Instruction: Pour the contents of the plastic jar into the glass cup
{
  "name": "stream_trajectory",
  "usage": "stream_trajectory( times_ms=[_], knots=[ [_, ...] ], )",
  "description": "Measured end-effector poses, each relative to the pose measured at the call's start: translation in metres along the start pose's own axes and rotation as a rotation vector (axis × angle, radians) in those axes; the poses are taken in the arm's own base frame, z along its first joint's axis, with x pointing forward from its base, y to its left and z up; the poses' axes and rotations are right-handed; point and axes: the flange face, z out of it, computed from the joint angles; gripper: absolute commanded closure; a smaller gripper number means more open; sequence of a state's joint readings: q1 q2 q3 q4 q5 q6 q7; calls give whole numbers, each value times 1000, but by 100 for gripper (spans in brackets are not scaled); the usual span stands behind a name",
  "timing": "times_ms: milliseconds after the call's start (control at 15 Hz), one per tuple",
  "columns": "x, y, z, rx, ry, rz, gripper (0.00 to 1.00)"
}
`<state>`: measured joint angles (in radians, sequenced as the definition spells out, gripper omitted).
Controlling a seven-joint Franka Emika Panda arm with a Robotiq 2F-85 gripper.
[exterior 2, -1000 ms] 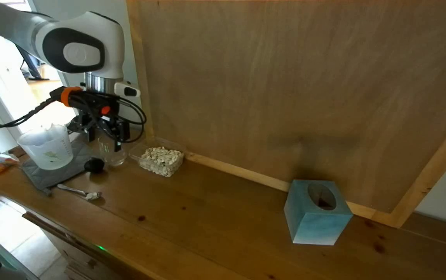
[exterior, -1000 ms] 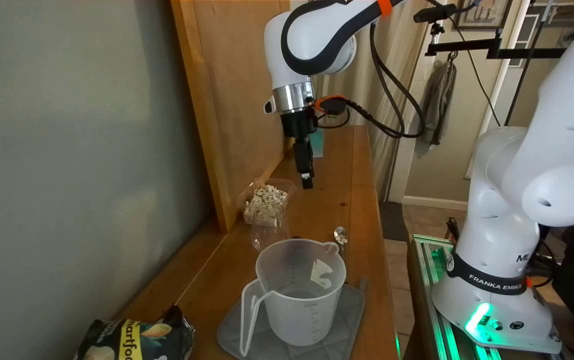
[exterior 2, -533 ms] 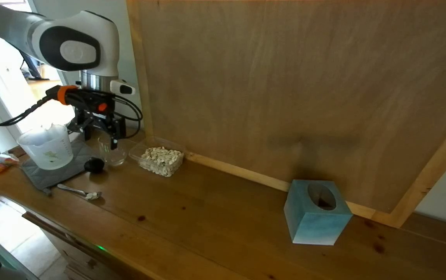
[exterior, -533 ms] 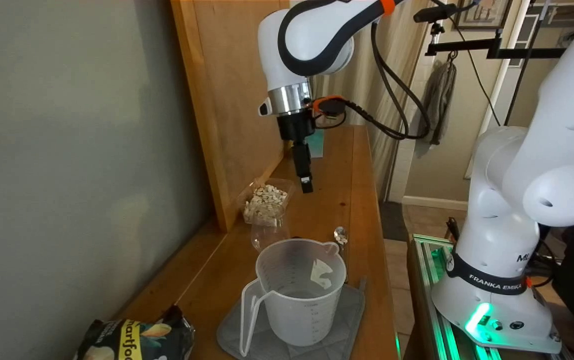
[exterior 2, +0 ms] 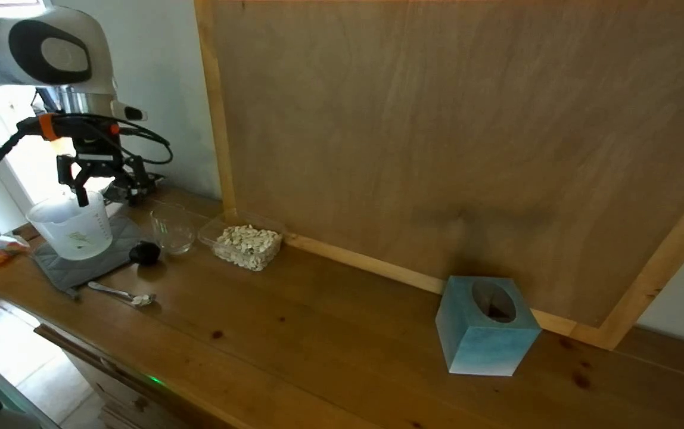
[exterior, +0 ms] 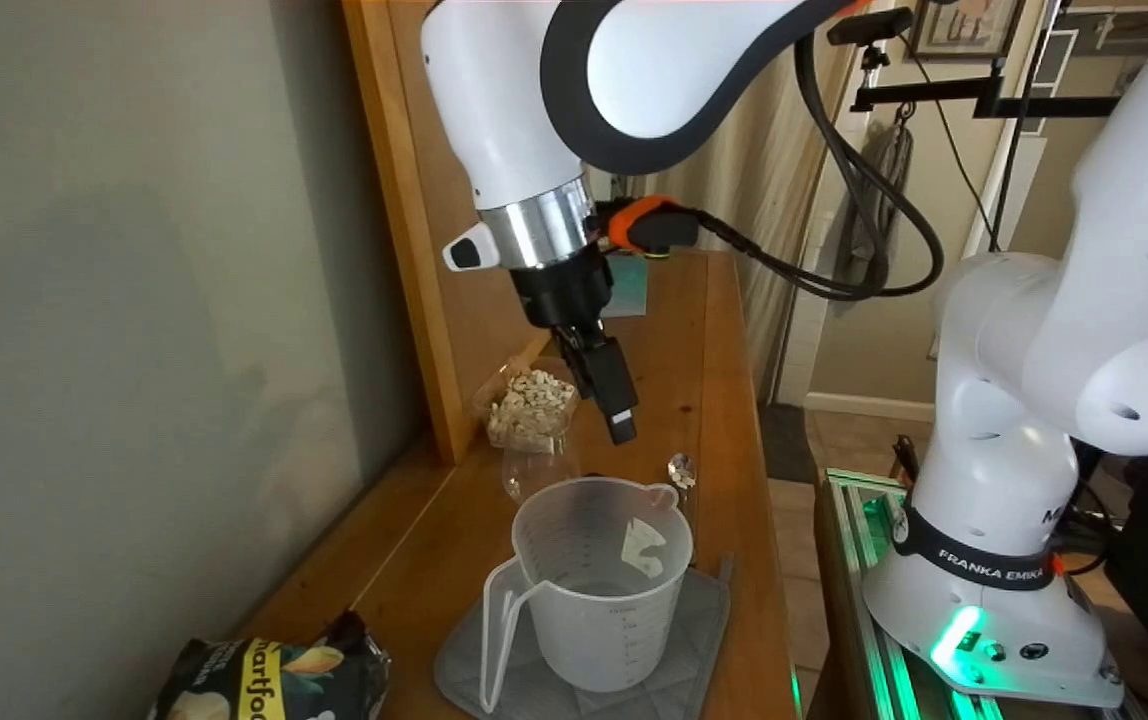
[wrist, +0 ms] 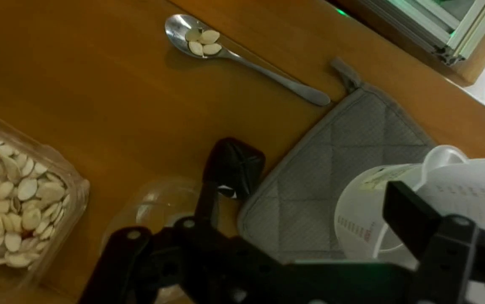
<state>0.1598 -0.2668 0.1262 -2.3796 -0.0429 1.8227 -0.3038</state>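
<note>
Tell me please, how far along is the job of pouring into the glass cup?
Done: nothing of the pour; the plastic jar stands upright on the gray pot holder, and the glass cup looks empty. In hand: the gripper, open and holding nothing, hangs near the jar, perhaps to grasp it. Left: grip, lift and tip the jar over the cup. Whether the jar holds anything is not clear.

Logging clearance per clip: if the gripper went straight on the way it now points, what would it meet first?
Likely the grey pot holder, seen beyond the open gripper in the wrist view; but one finger overlaps the plastic jar there, so, depth being unclear, its rim may come first.
</note>
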Motion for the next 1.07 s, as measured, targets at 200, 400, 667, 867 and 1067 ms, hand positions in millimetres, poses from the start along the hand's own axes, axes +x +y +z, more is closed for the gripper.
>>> stream_trajectory(
  times_ms=[200,400,667,867,1067],
  knots=[
    [13,-12,-12,-63,2,-83,0],
    [28,-15,-14,-81,-8,-164,0],
    [49,-14,-7,-63,-19,-246,0],
    [62,-13,-6,-50,-1,-275,0],
    [72,-16,-4,-33,39,-286,0]
  ],
)
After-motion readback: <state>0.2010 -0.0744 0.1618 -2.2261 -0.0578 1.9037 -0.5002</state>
